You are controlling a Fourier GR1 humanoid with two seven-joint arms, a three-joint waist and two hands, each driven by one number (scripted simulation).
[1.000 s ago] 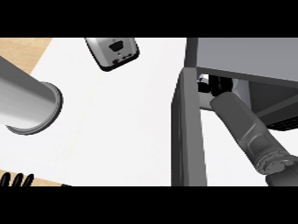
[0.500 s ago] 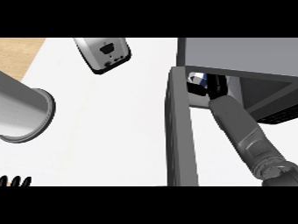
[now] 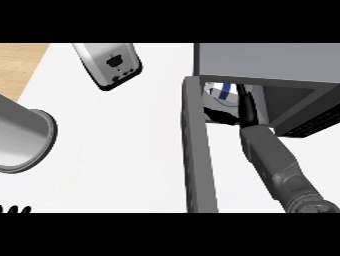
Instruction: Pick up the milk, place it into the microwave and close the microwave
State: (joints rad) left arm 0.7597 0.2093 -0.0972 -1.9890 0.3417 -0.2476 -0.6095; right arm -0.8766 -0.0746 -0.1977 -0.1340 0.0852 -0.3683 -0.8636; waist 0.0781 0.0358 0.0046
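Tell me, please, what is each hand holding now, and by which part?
The right hand lies at the right side of the milk inside the microwave; whether it grips it cannot be told. The left hand holds nothing.

Milk (image 3: 219, 92) partly hidden by right hand (image 3: 244, 108)

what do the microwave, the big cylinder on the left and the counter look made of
Microwave: matte grey metal or painted casing by its look, flat even grey without shine. Cylinder: probably brushed metal, smooth grey with soft shading and a paler rim. Counter: smooth plain white, stone or laminate, cannot tell which. Tan patch at its upper left: wood-like, faint grain.
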